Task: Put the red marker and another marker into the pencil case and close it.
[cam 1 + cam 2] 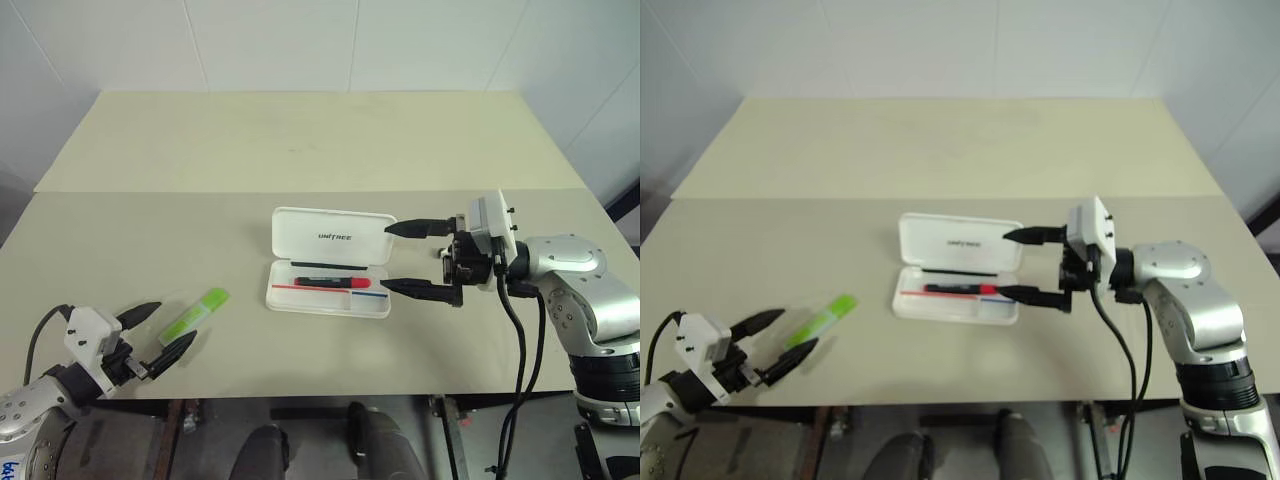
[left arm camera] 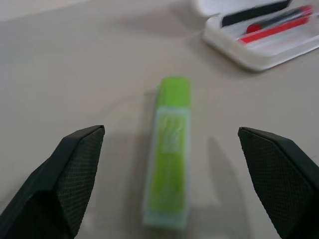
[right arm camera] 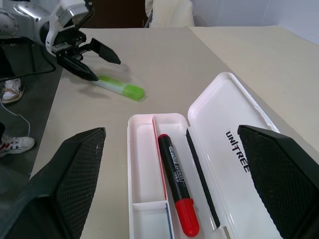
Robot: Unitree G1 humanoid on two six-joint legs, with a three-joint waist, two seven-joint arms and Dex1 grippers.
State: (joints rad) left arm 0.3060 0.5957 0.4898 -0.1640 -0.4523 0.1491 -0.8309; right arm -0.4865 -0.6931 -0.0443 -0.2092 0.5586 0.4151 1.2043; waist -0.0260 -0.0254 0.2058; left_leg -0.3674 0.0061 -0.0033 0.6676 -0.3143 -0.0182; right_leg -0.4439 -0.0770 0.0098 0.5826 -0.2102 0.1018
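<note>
One red marker (image 3: 177, 199) was seen lying inside the one open pencil case (image 1: 330, 262) at mid-desk (image 1: 300, 150). One green highlighter (image 1: 194, 315) lay near the front left edge. Left gripper (image 1: 160, 335) was spread wide and empty beside it; right gripper (image 1: 408, 258) likewise, by the case's right end.

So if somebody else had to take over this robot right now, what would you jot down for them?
Left gripper: open, empty, at the near end of the green highlighter, which lies on the table.
Right gripper: open, empty, beside the pencil case.
Done: the red marker lies in the case.
Left: pick up the highlighter, put it in the case, shut the lid, which stands open.
</note>
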